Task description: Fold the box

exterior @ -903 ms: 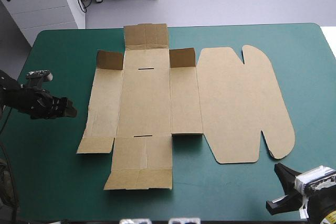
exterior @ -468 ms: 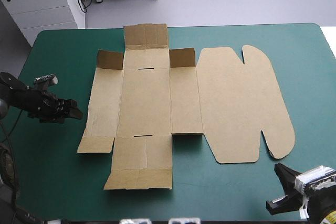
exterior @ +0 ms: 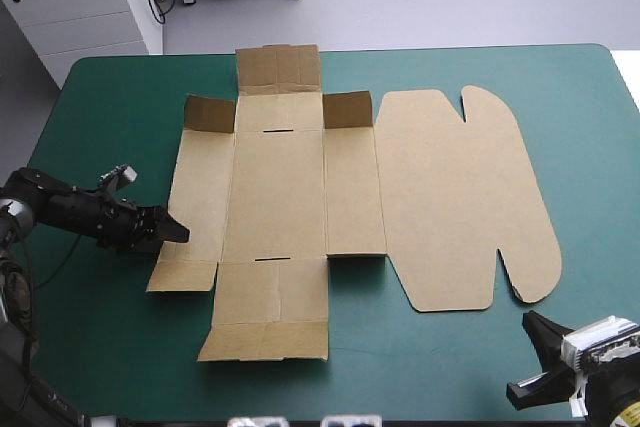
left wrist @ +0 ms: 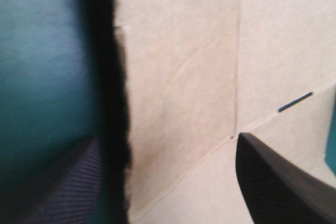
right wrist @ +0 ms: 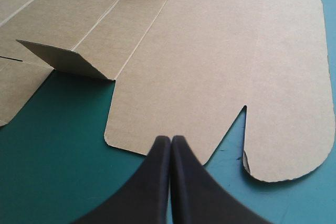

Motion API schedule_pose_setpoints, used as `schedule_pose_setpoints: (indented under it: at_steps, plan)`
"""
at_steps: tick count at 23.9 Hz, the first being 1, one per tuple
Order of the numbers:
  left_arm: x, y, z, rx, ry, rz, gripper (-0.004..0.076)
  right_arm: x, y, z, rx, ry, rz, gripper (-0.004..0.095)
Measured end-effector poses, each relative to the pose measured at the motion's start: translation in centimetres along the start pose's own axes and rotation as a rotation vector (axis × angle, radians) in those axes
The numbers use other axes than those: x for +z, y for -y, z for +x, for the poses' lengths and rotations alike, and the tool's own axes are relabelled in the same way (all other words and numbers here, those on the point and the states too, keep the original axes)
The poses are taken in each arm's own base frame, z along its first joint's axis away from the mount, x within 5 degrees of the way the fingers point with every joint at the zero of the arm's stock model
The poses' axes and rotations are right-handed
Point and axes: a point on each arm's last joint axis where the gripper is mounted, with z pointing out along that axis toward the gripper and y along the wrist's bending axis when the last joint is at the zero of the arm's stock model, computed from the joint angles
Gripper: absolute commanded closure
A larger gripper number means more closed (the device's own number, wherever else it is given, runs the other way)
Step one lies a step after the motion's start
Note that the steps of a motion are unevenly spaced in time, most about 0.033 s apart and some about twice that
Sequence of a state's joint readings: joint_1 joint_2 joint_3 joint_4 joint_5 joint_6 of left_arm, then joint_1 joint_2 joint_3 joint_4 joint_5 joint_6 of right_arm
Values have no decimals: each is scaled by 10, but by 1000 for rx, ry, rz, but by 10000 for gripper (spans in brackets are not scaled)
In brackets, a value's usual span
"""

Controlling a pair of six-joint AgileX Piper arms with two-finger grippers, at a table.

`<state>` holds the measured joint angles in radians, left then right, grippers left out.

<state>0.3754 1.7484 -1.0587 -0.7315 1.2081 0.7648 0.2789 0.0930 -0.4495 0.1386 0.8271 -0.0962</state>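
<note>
High view shows you the box (exterior: 300, 187) flat at the middle of the table (exterior: 100, 347), the left tool (exterior: 176, 230) open at its left edge, the right tool (exterior: 532, 323) closed by the near right corner. The board seems light and stiff; take its left side at the free edge.

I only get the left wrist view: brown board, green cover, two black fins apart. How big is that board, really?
Observer: The box is one flat sheet spread over the middle of the table, with small corner flaps standing up.
Operator: Where's the other arm?
Observer: The right tool sits by the table's near right corner, apart from the box.
Operator: Is it open like mine?
Observer: No, its fingers are shut to a point.
</note>
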Motion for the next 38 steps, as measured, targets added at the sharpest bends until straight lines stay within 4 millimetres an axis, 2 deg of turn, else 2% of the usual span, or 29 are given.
schedule_pose_setpoints:
  at_steps: [4, 14, 23, 25, 29, 31, 38]
  plan:
    - [10, 1, -1, -25, 32, 103, 208, 0, 0, 0, 0, 0, 0, 927]
    - [22, 10, -6, -8, 40, 153, 223, 0, 0, 0, 2, 0, -1, 927]
    - [34, 19, -8, 22, 21, 150, 407, 0, 0, 0, 2, -1, -1, 927]
    - [35, 19, -8, 24, 18, 148, 487, 0, 0, 0, 2, -1, -1, 927]
    - [36, 18, -8, 24, 16, 144, 708, 0, 0, 0, 2, -1, -1, 927]
    - [36, 19, -8, 29, 19, 146, 731, 0, 0, 0, 3, -1, -1, 927]
    - [35, 20, -10, 121, 47, 163, 731, 0, 0, 0, 4, -1, -1, 927]
